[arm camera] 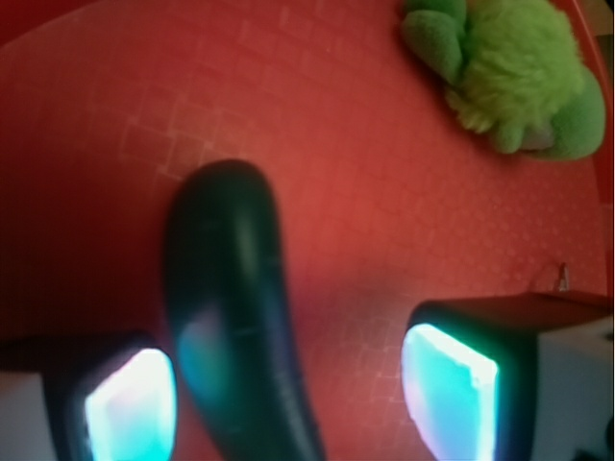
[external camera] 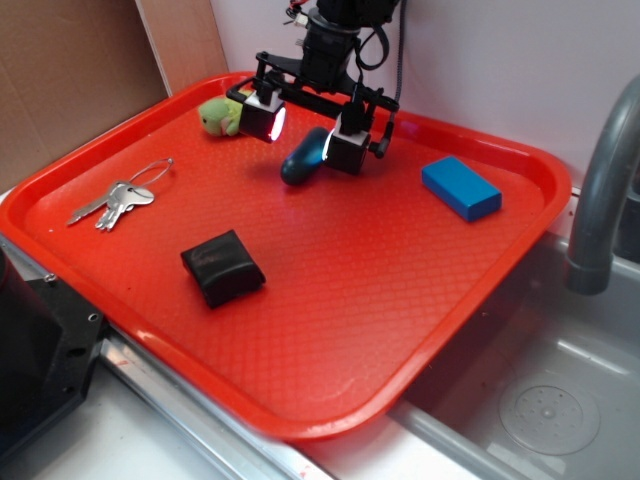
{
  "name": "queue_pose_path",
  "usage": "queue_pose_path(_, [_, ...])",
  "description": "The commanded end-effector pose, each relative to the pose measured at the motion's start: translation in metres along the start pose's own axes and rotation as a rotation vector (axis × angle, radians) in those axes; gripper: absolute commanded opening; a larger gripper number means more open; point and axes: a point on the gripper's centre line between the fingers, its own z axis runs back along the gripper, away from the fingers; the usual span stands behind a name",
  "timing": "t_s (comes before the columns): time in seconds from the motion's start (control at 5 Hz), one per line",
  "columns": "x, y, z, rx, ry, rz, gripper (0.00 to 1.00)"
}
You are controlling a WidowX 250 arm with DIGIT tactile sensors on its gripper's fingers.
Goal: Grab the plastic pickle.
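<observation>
Pickle [external camera: 303,158] lies on the red tray [external camera: 380,290], toward the far side, dark and slightly curved, with one rounded end pointing at the near-left and the other tucked under my left finger. My tool [external camera: 304,134] hangs just over it with the fingers [external camera: 262,116] spread wide apart and nothing between them clamped. In the wrist view the pickle [arm camera: 240,317] runs up between the two lit pads [arm camera: 447,389], lying much closer to the left-hand pad than to the other; I cannot tell whether that pad touches it.

Beside my tool, at the far-left of the tray, sits a fuzzy green plush [external camera: 220,115], well clear of the pickle; the wrist view shows the plush [arm camera: 509,77] at the upper right. A blue block [external camera: 460,187] rests near the tray's right rim. A pair of keys [external camera: 115,203] on a ring lies toward the left rim, and a black pouch [external camera: 222,267] sits nearer the front, apart from everything else. The tray stands on a worktop [external camera: 140,425] next to a grey sink [external camera: 540,400] with a tap [external camera: 600,190].
</observation>
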Motion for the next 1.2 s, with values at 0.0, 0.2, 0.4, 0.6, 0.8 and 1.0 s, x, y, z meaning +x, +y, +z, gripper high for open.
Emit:
queue_pose_path(0.0, [0.01,0.02,-0.032,0.004,0.016,-0.064,0.0])
queue_pose_path(0.2, [0.008,0.019,-0.027,0.005,0.009,-0.056,0.0])
queue_pose_path(0.4, [0.008,0.018,-0.012,-0.006,-0.017,-0.067,0.0])
queue_pose_path(0.6, [-0.001,0.009,0.043,-0.078,-0.225,-0.03,0.0])
queue_pose_path(0.8, [-0.032,0.029,0.087,-0.215,-0.251,0.043,0.0])
queue_pose_path(1.0, [-0.068,0.059,0.123,-0.258,-0.255,0.157,0.0])
